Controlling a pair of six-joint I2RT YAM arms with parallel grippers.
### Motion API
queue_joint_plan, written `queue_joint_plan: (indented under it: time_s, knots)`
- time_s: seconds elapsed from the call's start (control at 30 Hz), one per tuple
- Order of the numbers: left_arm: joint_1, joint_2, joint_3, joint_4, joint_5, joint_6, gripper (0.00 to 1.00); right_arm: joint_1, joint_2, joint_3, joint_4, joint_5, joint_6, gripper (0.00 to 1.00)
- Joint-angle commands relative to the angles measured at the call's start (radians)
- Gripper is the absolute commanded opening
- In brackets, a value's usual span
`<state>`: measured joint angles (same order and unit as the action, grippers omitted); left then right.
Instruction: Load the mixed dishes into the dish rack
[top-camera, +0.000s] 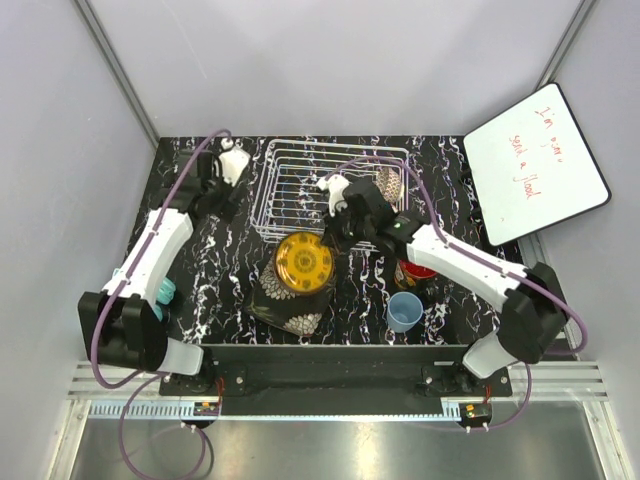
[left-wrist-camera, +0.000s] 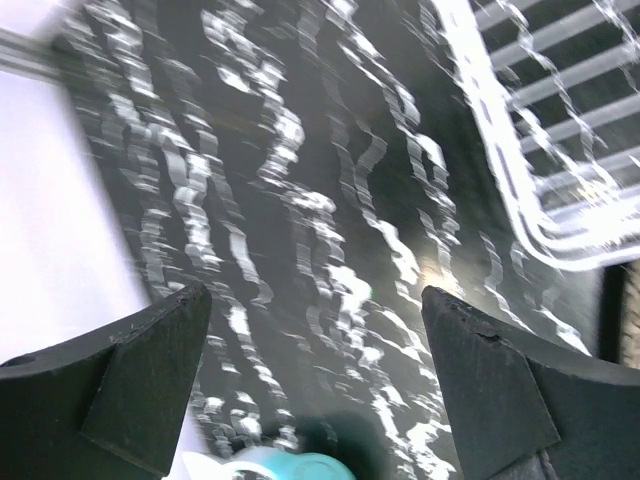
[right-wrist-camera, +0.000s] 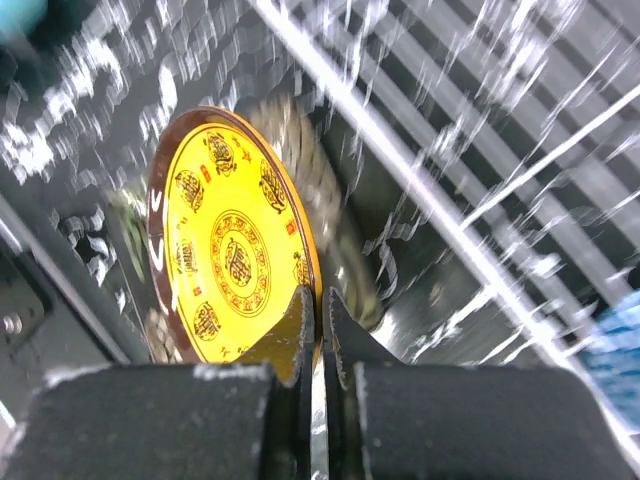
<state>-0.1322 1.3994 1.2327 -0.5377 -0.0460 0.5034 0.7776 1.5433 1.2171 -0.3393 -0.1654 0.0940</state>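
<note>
Closest to the right wrist lens, the right gripper (right-wrist-camera: 320, 308) has its jaws clenched on the rim of the yellow-orange patterned round plate (right-wrist-camera: 235, 250). The plate stands on edge in that view, its lowest part hidden behind the black fingers. Beyond it, the dish rack (right-wrist-camera: 470, 200) is only streaks of blurred white wire.

From above, the plate sits at the centre of the frame, just below the rack's near edge. It overlaps the dark patterned squarish plate (top-camera: 288, 308); whether the two touch cannot be told. The right arm reaches diagonally from the lower right to the centre. It covers part of the red mug (top-camera: 415, 272) and of a patterned dish (top-camera: 389, 183) inside the rack's right end, which is too small to identify. The light-blue cup (top-camera: 405, 311) stands uncovered below the mug.

The left gripper (left-wrist-camera: 315, 300) has its jaws spread wide with nothing between them, over the black white-veined surface (left-wrist-camera: 300, 200), all of it blurred. A corner of the rack shows at upper right, and a teal object (left-wrist-camera: 290, 465) is cut off at the bottom edge. Overhead, the left arm stretches up the left side of the frame, its wrist beside the rack's left end.
</note>
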Motion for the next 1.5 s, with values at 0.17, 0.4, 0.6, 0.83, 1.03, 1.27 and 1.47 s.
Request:
queue_joint_plan:
  time_s: [0.17,0.4,0.6,0.83,1.03,1.27,1.47]
  knots:
    - [0.003,0.041,-0.079,-0.013,0.116,-0.092,0.91,0.0,-0.109,0.128,0.078,0.323,-0.262,0.0]
    - [0.003,0.058,-0.084,-0.011,0.14,-0.114,0.91,-0.006,-0.088,0.085,0.279,0.526,-0.477,0.0]
    - [0.009,0.062,-0.093,0.002,0.144,-0.117,0.9,-0.015,-0.078,0.048,0.371,0.549,-0.582,0.0]
    - [0.016,0.064,-0.104,0.016,0.152,-0.138,0.9,-0.034,-0.147,-0.089,0.48,0.529,-0.717,0.0]
    - [0.019,0.067,-0.096,0.019,0.153,-0.144,0.9,-0.07,-0.233,-0.247,0.615,0.478,-0.832,0.0]
    - [0.022,0.082,-0.096,0.027,0.159,-0.154,0.9,-0.093,-0.259,-0.323,0.672,0.442,-0.925,0.0]
    - [0.026,0.087,-0.099,0.035,0.158,-0.155,0.9,-0.123,-0.241,-0.334,0.671,0.406,-0.971,0.0]
